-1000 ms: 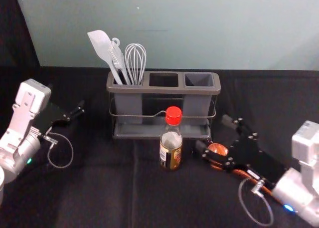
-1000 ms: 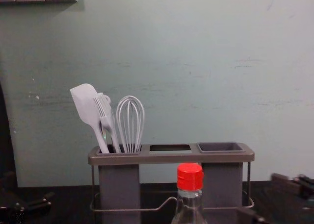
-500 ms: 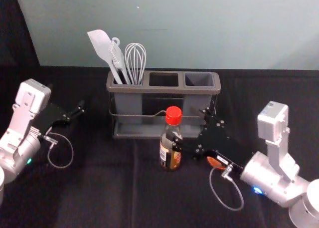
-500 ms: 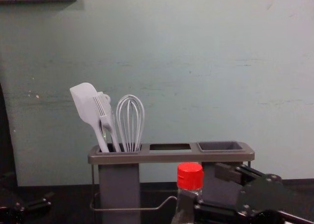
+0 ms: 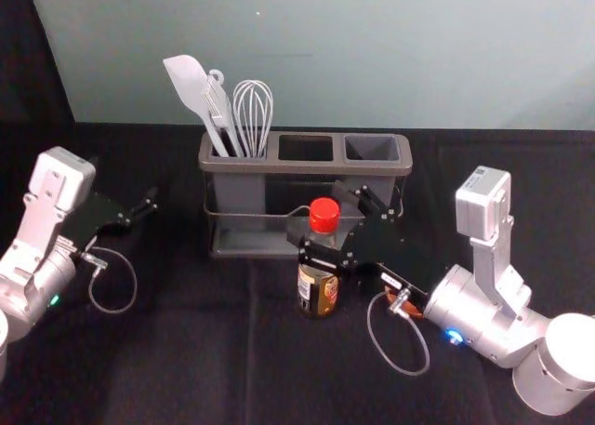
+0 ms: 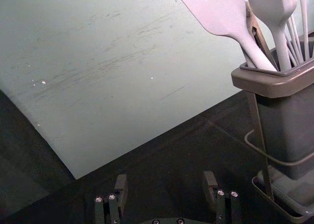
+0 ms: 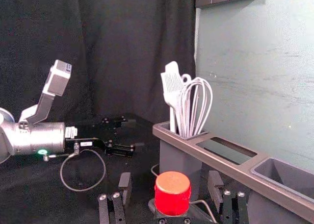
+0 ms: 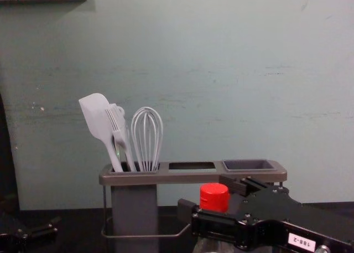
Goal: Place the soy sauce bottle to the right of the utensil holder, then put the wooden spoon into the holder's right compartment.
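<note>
Bottle (image 5: 317, 287) stands between right gripper's (image 5: 320, 220) spread jaws, seemingly untouched; left gripper (image 5: 143, 192), jaws apart, hangs left of holder (image 5: 307, 167).

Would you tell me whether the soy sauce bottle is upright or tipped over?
Upright: in the head view the bottle stands with its red cap on top.

Holder (image 5: 305, 167) far on table (image 5: 186, 369), before wall (image 5: 390, 53), spatula (image 5: 191, 87), brush (image 5: 219, 107), whisk (image 5: 252, 113) left to right in its left compartment (image 5: 238, 192), bottle (image 5: 317, 290) on near side, spoon (image 5: 415, 310) right of bottle
</note>
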You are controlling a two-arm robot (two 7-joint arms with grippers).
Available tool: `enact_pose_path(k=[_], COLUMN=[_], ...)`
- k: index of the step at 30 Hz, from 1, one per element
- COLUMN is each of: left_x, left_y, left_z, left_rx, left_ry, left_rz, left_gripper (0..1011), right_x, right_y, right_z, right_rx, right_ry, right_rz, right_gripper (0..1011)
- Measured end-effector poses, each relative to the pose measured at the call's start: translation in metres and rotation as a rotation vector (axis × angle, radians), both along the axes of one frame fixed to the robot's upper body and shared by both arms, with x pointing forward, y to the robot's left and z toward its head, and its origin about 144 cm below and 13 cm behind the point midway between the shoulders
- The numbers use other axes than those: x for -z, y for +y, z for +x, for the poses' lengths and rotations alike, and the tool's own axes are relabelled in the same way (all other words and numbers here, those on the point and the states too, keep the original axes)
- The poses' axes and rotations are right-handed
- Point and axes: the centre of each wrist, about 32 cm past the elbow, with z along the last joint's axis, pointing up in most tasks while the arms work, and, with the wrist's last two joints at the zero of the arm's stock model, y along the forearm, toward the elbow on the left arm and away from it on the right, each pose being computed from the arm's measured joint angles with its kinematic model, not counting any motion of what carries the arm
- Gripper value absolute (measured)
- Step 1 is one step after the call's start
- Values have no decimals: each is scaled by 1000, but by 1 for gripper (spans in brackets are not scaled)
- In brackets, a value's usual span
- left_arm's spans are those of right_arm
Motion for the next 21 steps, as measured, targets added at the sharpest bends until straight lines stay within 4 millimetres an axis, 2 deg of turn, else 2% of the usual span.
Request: enact_pose_path(k=[21], left_x=[0], left_y=[0], left_z=[0], left_rx=[0], left_ry=[0], left_rz=[0], left_gripper=[1005], right_x=[-2], right_y=[2], right_z=[0], right_rx=[10], right_ry=[29], right_rz=[1], right_gripper=[1004])
